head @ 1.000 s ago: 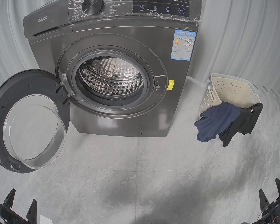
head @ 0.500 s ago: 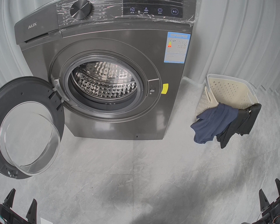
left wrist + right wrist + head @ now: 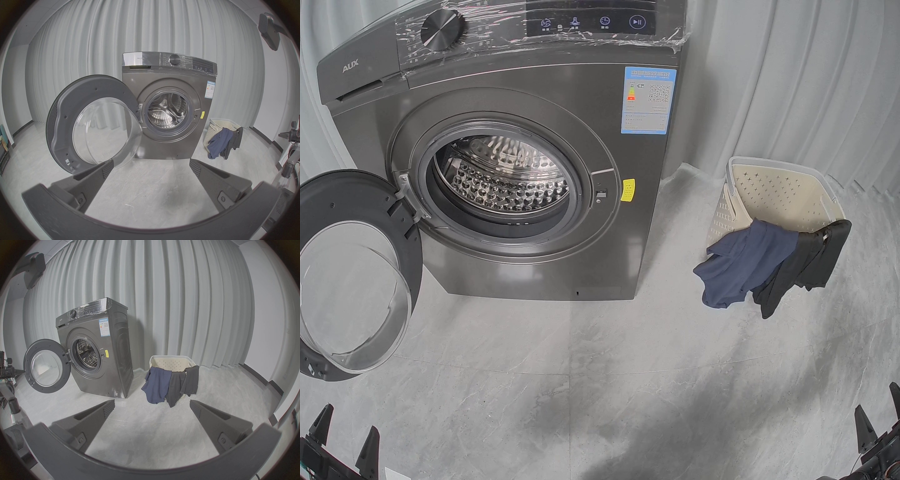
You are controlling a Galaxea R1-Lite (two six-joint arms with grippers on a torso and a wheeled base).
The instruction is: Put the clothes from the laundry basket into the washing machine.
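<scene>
While blue garment (image 3: 744, 262) and black garment (image 3: 807, 262) hang over the front rim of the laundry basket (image 3: 781, 172) — basket right of washing machine (image 3: 506, 87), door (image 3: 344, 200) swung fully open — left gripper (image 3: 150, 162) and right gripper (image 3: 151, 402) are spread wide, holding nothing.

The top edge crops the grey metal washing machine (image 3: 506, 81); navy and black garments (image 3: 745, 262) hide the front rim of the cream plastic basket (image 3: 781, 187).

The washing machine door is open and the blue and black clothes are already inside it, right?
No. The door is open, but the blue garment and the black garment hang over the laundry basket's rim, outside the washing machine. The head view shows it.
</scene>
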